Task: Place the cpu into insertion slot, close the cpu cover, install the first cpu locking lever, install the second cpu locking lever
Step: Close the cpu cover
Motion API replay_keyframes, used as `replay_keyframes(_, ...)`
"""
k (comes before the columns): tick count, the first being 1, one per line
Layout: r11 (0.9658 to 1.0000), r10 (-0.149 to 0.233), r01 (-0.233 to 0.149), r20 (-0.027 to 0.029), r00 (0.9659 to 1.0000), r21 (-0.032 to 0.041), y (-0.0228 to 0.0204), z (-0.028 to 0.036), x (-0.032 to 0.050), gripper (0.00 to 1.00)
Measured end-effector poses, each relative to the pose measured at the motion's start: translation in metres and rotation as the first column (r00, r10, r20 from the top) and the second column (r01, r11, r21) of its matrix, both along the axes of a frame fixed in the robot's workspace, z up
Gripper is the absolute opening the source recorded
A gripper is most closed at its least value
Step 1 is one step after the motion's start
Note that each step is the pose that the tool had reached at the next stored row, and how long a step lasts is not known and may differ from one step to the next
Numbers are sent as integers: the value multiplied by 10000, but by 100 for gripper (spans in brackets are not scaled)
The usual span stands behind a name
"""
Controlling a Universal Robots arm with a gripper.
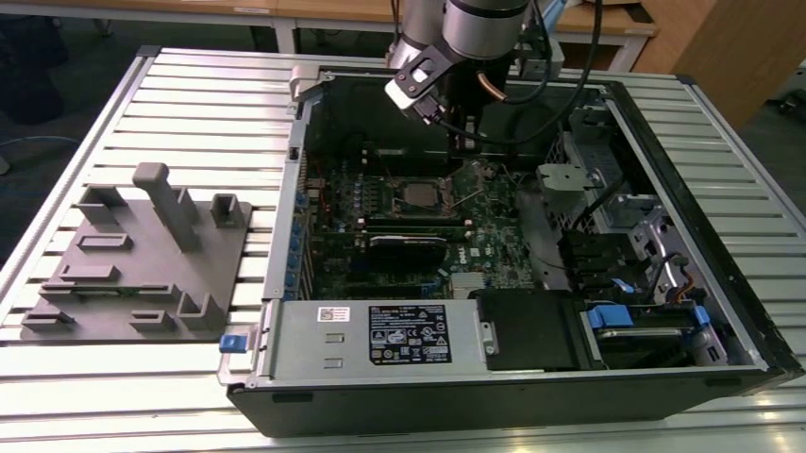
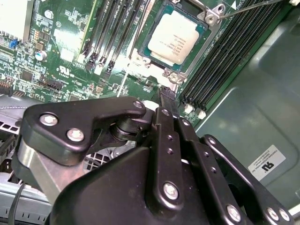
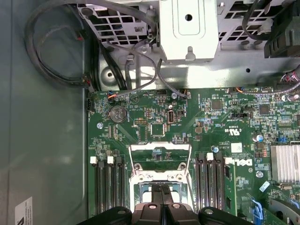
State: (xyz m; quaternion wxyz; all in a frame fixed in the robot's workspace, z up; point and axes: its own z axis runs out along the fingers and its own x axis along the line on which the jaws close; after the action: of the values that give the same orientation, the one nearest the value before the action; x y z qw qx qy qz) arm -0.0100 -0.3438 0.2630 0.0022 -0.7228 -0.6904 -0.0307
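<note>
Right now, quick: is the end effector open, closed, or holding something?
End effector: closed, nothing seen between its fingers; tips close to the cpu.

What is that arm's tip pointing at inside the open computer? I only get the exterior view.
Observer: The second wrist view shows a silver-topped chip lying in the square socket.
Operator: Is the arm gripping it?
Observer: No. The gripper is shut, its tips just off the socket's corner, apart from the chip.
Operator: Anything else nearby?
Observer: A round coin battery on the green board, in the first wrist view.
</note>
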Motion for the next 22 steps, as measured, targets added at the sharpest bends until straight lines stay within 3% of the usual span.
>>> replay_keyframes(7,10000,0,0,0,10000,0,0,-1,52,11)
replay_keyframes(22,10000,-1,1,0,10000,0,4,-4,291,11)
